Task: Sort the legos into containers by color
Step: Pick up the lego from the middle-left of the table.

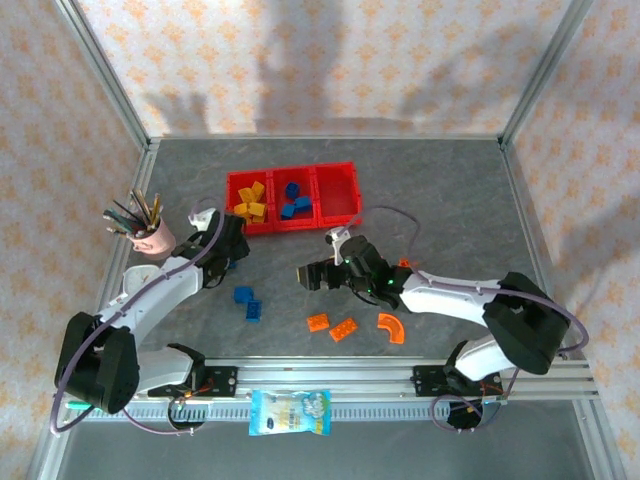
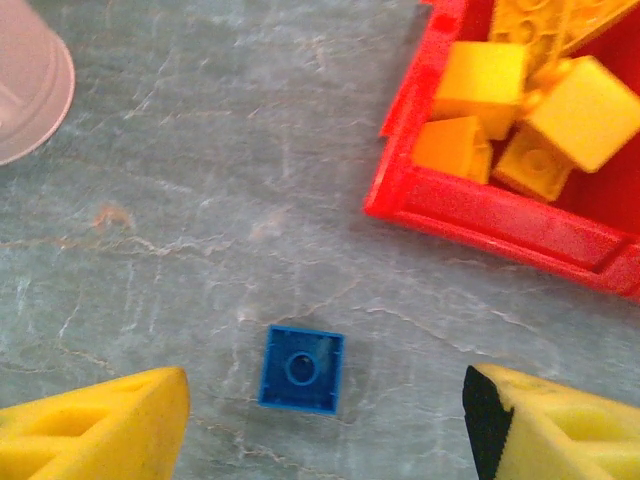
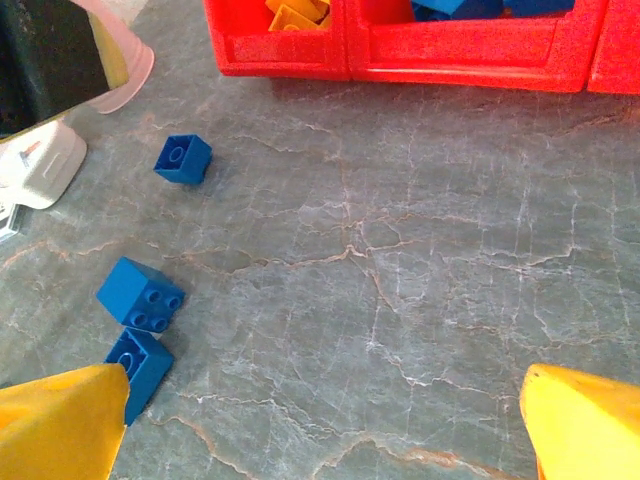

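Note:
The red three-bin tray [image 1: 345,170] stands at the back; its left bin holds yellow bricks [image 1: 250,203], its middle bin blue bricks [image 1: 294,200]. My left gripper [image 2: 325,425] is open just above the table, and a single blue brick [image 2: 301,369] lies hollow side up between its fingers, untouched. That gripper [image 1: 231,247] sits by the tray's front left corner. My right gripper [image 1: 309,275] hangs open over bare table with nothing held. Two blue bricks [image 1: 249,303] lie left of it. Two flat orange bricks [image 1: 331,325] and an orange arc [image 1: 391,327] lie near the front.
A pink pen cup [image 1: 152,235] stands left of the left gripper. A blue-and-white snack packet [image 1: 290,411] rests on the front rail. A small orange piece [image 1: 404,264] sits beside the right arm. In the right wrist view the tray's front wall [image 3: 400,50] lies ahead.

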You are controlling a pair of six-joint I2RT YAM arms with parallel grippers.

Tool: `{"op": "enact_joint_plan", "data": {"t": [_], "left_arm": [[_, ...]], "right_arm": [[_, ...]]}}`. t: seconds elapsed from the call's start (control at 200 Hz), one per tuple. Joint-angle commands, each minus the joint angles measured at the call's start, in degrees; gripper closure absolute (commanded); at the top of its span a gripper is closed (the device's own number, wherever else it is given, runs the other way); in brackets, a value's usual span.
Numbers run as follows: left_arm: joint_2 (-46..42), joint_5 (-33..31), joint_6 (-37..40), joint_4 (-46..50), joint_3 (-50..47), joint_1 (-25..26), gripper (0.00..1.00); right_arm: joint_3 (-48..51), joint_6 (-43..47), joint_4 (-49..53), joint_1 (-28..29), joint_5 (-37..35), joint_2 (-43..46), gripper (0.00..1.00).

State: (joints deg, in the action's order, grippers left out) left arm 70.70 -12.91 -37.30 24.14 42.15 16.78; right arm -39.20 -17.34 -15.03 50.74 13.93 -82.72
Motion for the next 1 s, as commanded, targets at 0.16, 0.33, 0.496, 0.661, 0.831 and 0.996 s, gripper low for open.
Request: {"op": "enact_joint_plan", "data": {"t": [0.16,0.33,0.496,0.661,0.831,0.996], "left_arm": [[7.4,5.6,0.3,-7.4,-1.5,-2.4,0.25],[11.1,6.4,0.3,-8.7,-2.0,-3.5,0.31],[12.9,7.3,0.1,-11.0,-3.6,-4.0,0.38],[14.1,8.4,0.3,-12.7,-4.2,-4.2,0.48],[14.5,9.4,1.0,-13.6,-4.5,-4.1,0.58],[13.8,10.8,1.5,-12.3,-4.3,-4.1,0.66]], "right_arm": [[-2.2,-0.5,-1.5,0.2,-1.3,-1.4,0.0],[-2.5,-0.2,-0.8,0.2,-1.8,-1.7,0.0],[-2.3,0.0,-0.5,0.2,-2.0,-1.8,0.0],[-2.7,0.1,-0.4,0.2,-2.0,-2.3,0.0],[-3.0,0.1,-0.5,0.2,-1.8,-2.7,0.0],[-3.2,0.4,0.0,0.2,-2.1,-2.5,0.0]]}}
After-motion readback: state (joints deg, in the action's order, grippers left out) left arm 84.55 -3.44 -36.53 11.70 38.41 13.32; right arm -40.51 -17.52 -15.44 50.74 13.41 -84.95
